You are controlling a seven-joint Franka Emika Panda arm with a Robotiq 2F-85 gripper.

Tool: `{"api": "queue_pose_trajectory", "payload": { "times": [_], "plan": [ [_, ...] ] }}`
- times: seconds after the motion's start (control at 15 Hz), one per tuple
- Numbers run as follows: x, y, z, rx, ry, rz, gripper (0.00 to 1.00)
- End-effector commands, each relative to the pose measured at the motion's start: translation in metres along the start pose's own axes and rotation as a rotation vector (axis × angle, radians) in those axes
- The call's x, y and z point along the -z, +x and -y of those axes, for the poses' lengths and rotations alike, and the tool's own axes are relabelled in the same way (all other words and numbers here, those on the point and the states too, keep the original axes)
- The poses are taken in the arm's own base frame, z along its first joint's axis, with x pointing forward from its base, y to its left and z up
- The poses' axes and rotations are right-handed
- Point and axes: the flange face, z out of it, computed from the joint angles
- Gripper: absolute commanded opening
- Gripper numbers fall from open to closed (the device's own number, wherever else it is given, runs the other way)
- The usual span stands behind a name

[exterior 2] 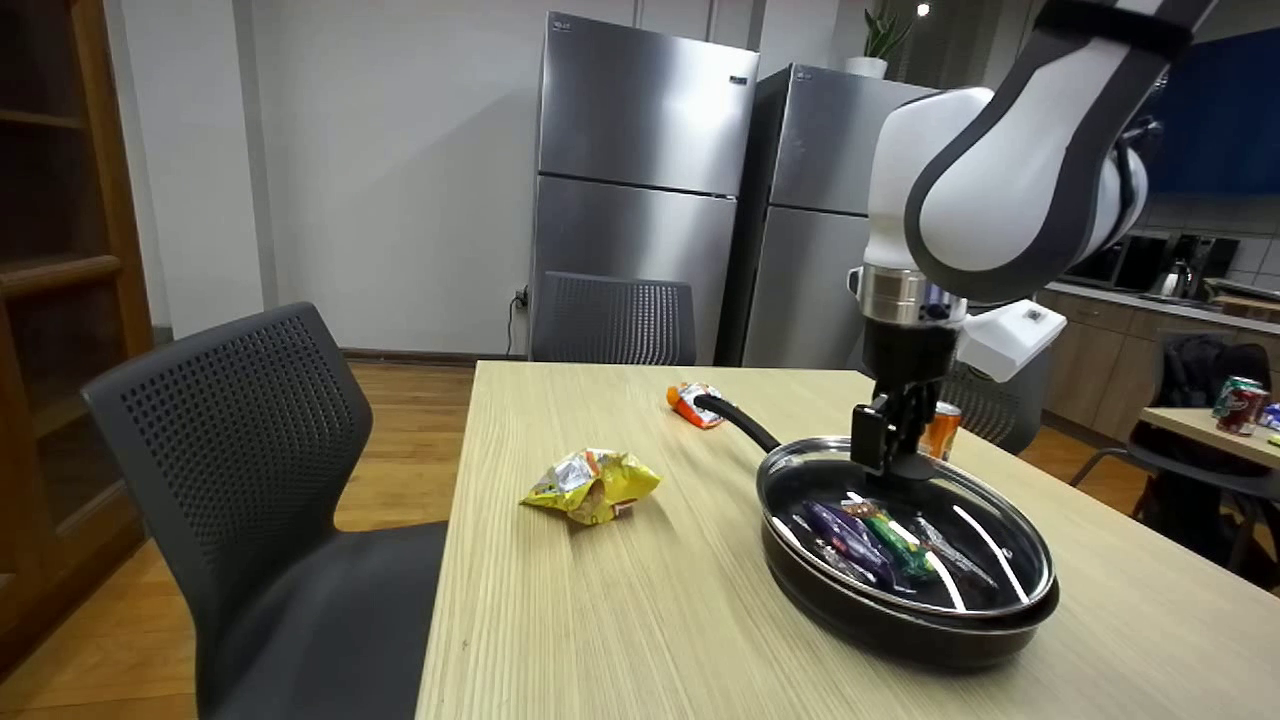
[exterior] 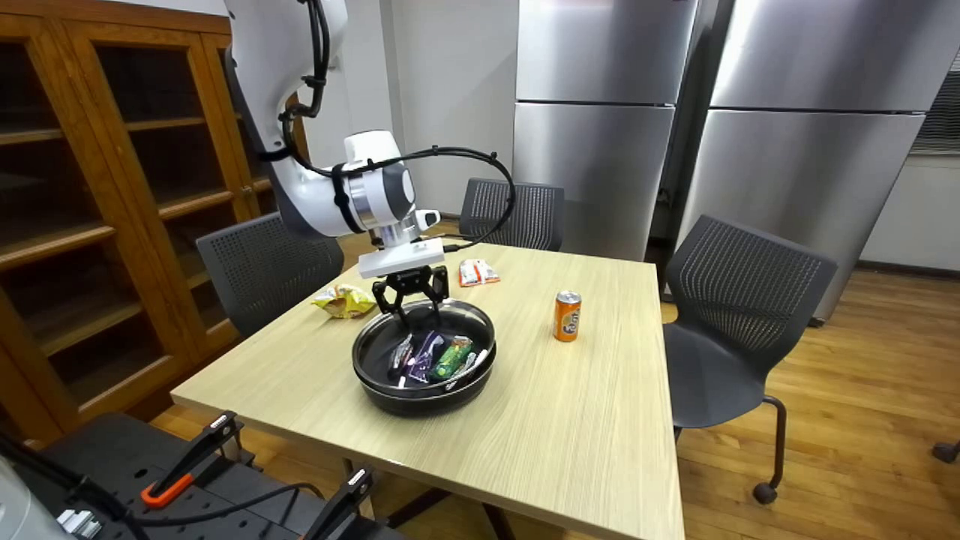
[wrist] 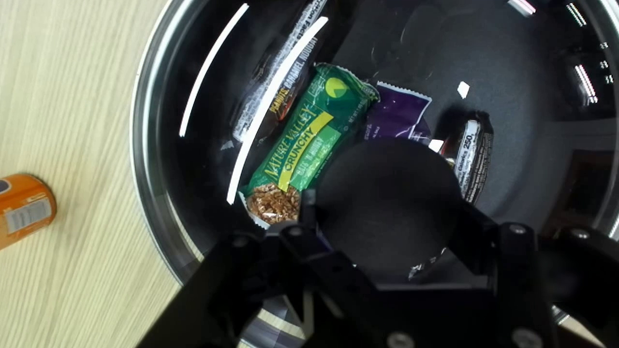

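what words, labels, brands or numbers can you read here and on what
"NATURE VALLEY": green wrapper, under the glass lid
"CRUNCHY": same wrapper
"OATS 'N HONEY", faint: same wrapper
"PEANUTS, CARAMEL, NOUGAT": brown wrapper beside it
"Facts": same wrapper, preceding letters unclear
"Calories 250": small dark wrapper
"Fanta": orange can
Too small or blurred: print on purple wrapper, yellow bag, orange-and-white bag, background cans, fridge badge

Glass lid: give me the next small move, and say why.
I'd probably ease the glass lid into line with the frying pan before opening the gripper: the jaws are closed on the lid's knob, and in the wrist view tabletop shows through the glass edge, so the lid seems off-centre.
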Motion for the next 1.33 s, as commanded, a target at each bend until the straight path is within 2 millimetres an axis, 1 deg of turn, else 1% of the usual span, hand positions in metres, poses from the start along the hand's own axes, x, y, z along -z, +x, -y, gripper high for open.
{"api": "queue_pose_trajectory", "payload": {
  "times": [0.0,0.6,1.0,1.07,1.13,1.27],
  "plan": [
    [0.007,0.008,-0.01,0.004,0.002,0.002,0.38],
    [-0.003,0.008,-0.014,-0.002,0.013,0.018,0.38],
    [-0.004,0.007,-0.014,-0.002,0.013,0.023,0.38],
    [-0.003,0.006,-0.014,-0.003,0.013,0.024,0.88],
    [-0.003,0.006,-0.014,-0.003,0.013,0.024,0.9],
    [-0.001,0.007,-0.016,-0.005,0.011,0.016,1.0]
  ]
}}
